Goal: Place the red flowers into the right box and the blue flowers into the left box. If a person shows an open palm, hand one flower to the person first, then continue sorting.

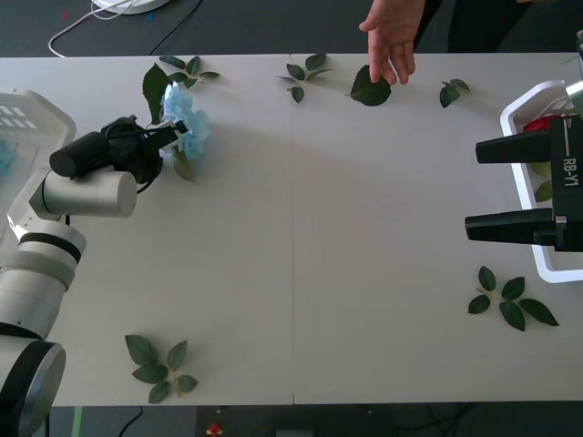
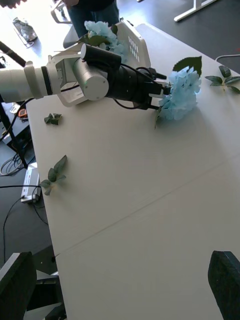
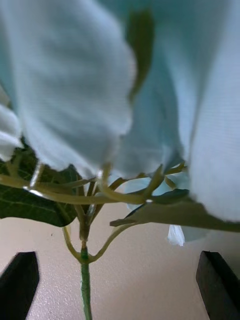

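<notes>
A pale-blue flower (image 1: 187,123) lies on the table at the far left. My left gripper (image 1: 176,138) is at its base and open. In the left wrist view the green stem (image 3: 85,280) runs between the two spread fingers (image 3: 20,280), under the petals (image 3: 65,85). The cream left box (image 1: 27,109) sits at the left edge and holds another blue flower (image 2: 100,30). My right gripper (image 1: 474,188) hovers open and empty beside the right box (image 1: 521,109), where a red bloom (image 1: 539,123) shows. A person's hand (image 1: 392,36) with spread fingers reaches over the far edge.
Loose green leaf sprigs lie at the near left (image 1: 157,364), the near right (image 1: 510,300) and along the far edge (image 1: 305,75). A single large leaf (image 1: 369,88) lies under the person's fingertips. A white cable (image 1: 82,27) runs beyond the table.
</notes>
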